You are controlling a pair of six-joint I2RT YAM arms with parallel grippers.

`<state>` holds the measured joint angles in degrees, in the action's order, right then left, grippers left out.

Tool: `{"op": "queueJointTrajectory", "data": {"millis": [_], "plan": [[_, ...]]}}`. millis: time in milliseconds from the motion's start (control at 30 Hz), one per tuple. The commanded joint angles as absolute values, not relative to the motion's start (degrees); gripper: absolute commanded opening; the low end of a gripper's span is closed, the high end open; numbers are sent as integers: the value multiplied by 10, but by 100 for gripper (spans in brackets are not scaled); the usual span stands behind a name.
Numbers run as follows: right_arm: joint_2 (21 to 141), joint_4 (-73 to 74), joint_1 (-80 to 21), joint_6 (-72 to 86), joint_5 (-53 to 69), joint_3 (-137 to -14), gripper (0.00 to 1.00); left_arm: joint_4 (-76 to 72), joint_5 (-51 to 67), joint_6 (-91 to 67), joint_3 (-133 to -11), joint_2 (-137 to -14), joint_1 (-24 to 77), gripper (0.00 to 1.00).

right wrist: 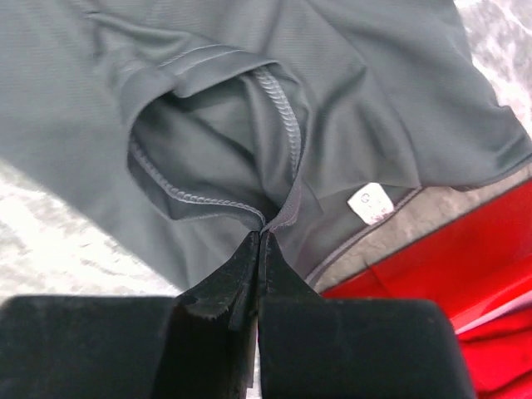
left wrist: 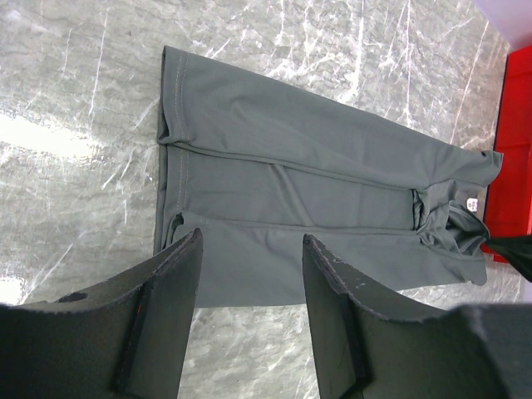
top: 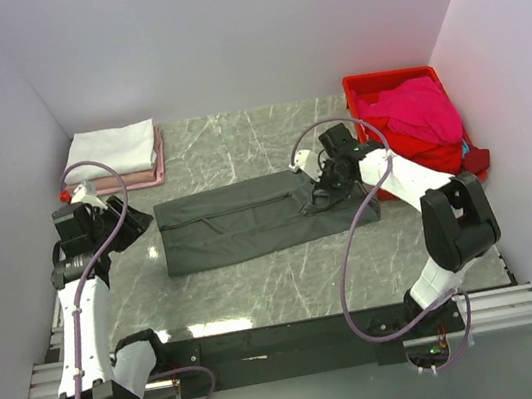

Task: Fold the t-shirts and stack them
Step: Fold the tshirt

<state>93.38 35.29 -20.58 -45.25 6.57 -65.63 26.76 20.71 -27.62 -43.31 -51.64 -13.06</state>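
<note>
Cloth was caught in the right fingers [right wrist: 259,249]: the two black padded tips were pressed flat together, and a pucker of the charcoal t-shirt [right wrist: 374,100] ran into the seam between them, just below the ribbed collar [right wrist: 278,100]. The knit looked thin and matte, with neat stitching round the neck opening and a small white label [right wrist: 370,204] sewn inside. The left fingers [left wrist: 249,258] stood a fair way apart with nothing between them, their inner faces rough dark foam. They hung over the hem end of the same shirt, clear of it as far as I could tell.

The shirt lay across the middle of the grey marbled worktop [top: 288,277] as a long narrow band, both sides folded in towards the centre, hem to the left and collar to the right. Its collar end was bunched where the right fingers gripped it, just beside the red plastic crate [top: 393,76] in the far right corner. In the crate a magenta t-shirt [top: 418,104] sat heaped and crumpled, and something red bulged over the near rim. I could not tell what it was.

In the far left corner a white t-shirt [top: 111,148] lay folded square on a pale pink t-shirt [top: 141,179], a tidy stack well apart from the charcoal one. The right arm reached across in front of the crate, and a lilac cable [top: 350,247] looped from it.
</note>
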Motion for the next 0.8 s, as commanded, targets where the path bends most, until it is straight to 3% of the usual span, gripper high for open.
{"op": "queueJointTrajectory", "data": {"millis": [0,667,733,767], "plan": [[952,317,-202,-436,15,-690,0,243,214,-264,-433,-513,-131,56],[1079,267,-203,-361,-41,-793,0,244,213,-263,-433,-512,-131,56],[1085,271,-202,-361,-43,-796,3,244,212,-263,-432,-512,-131,56],[1085,271,-203,-361,-45,-796,10,244,212,-263,-432,-512,-130,56]]}}
